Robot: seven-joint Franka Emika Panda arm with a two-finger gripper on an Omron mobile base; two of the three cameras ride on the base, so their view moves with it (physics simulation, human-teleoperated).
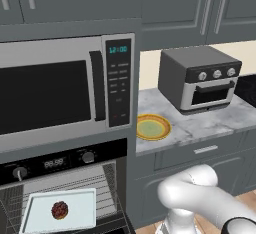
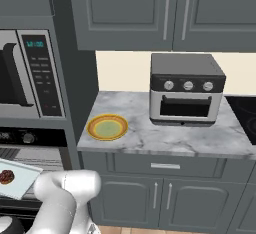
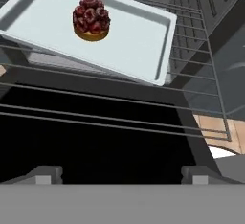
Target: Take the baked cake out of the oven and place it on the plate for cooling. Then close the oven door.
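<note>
Hand view puts the baked cake (image 3: 91, 19) on the pale baking tray (image 3: 139, 46) resting on the oven's upper wire rack (image 3: 143, 82), ahead of and well apart from the gripper (image 3: 119, 173), whose fingers stand wide open and empty.

This was a home kitchen: grey panelled wall cabinets (image 2: 150, 13) hung above a grey-veined marble surface (image 2: 165, 135), a silver microwave with a keypad (image 1: 65, 90) sat over a black-panelled built-in wall oven (image 1: 60, 164), and a boxy grey toaster oven (image 2: 186, 89) stood beside a black cooktop (image 2: 245, 113).
</note>
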